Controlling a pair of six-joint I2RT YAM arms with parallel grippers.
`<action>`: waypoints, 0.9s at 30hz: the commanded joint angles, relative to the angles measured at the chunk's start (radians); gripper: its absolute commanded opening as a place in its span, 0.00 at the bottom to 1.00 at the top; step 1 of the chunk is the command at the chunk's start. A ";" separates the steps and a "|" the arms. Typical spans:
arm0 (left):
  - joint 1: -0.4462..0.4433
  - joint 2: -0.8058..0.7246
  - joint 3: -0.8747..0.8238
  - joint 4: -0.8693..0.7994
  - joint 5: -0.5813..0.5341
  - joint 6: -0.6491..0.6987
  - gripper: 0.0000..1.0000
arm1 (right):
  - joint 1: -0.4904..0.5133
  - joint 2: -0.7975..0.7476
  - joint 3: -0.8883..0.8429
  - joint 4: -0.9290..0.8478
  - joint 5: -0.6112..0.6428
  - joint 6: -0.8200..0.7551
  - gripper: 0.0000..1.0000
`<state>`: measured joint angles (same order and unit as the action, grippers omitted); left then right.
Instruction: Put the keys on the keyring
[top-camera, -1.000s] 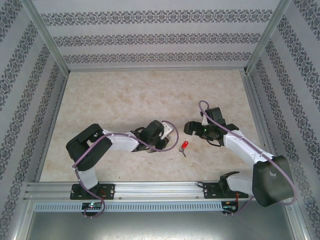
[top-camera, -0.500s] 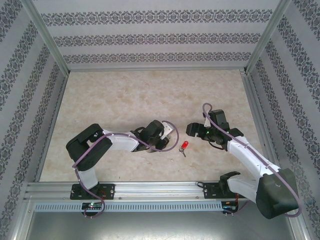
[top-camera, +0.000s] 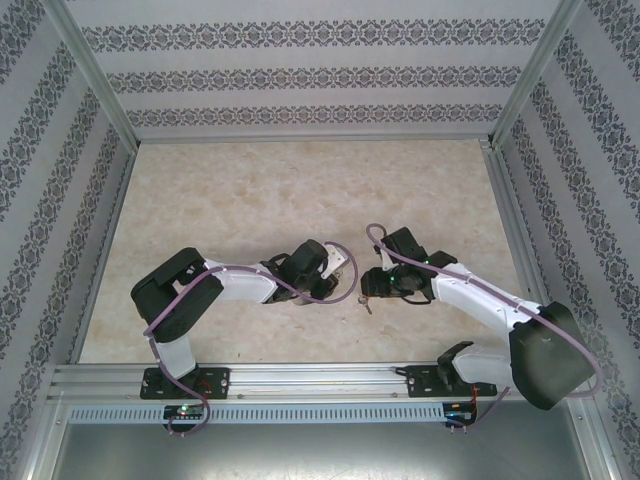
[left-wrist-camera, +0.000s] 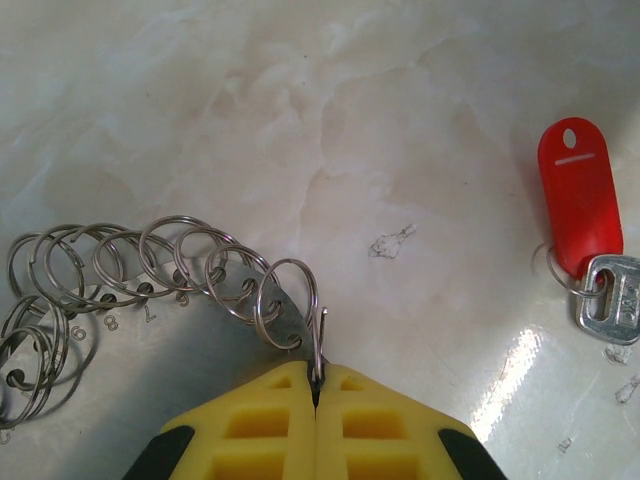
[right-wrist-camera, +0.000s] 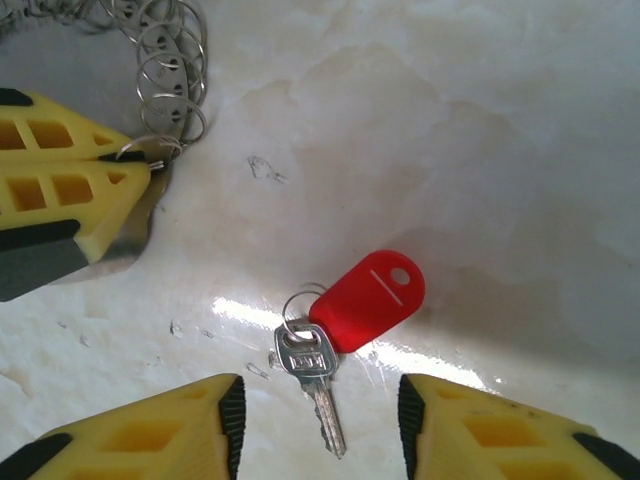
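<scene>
Right wrist view: the key (right-wrist-camera: 350, 315) is lying flat on the pale marbled tabletop (right-wrist-camera: 500, 130). It is a bright red plastic tag with a white stripe and a hole, joined by a small split ring to a short silvery blade pointing toward the camera. The right gripper (right-wrist-camera: 318, 420) is hanging over it, its yellow jaws standing partly open with the blade's tip between them and nothing in their grasp. Up and to the left in this view, the left gripper (left-wrist-camera: 316, 385) is pressing its jaws fully together on a thin wire end of the keyring (left-wrist-camera: 232, 283). The keyring is a flat grey metal plate carrying a row of overlapping silvery split rings and is lying along the tabletop. Key and keyring are sitting near each other, not touching.
</scene>
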<state>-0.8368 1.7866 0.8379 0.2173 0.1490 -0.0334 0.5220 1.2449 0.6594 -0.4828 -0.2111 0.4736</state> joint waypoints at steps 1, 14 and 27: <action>0.003 -0.035 0.004 0.008 0.004 0.015 0.00 | 0.024 0.016 0.026 -0.016 0.057 0.012 0.40; 0.005 -0.036 -0.002 0.017 0.003 0.016 0.00 | 0.107 0.104 0.069 0.013 0.130 0.015 0.31; 0.010 -0.030 -0.002 0.014 0.003 0.021 0.00 | 0.175 0.194 0.094 0.023 0.183 0.018 0.32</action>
<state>-0.8360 1.7847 0.8375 0.2176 0.1490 -0.0319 0.6838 1.4296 0.7330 -0.4599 -0.0692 0.4839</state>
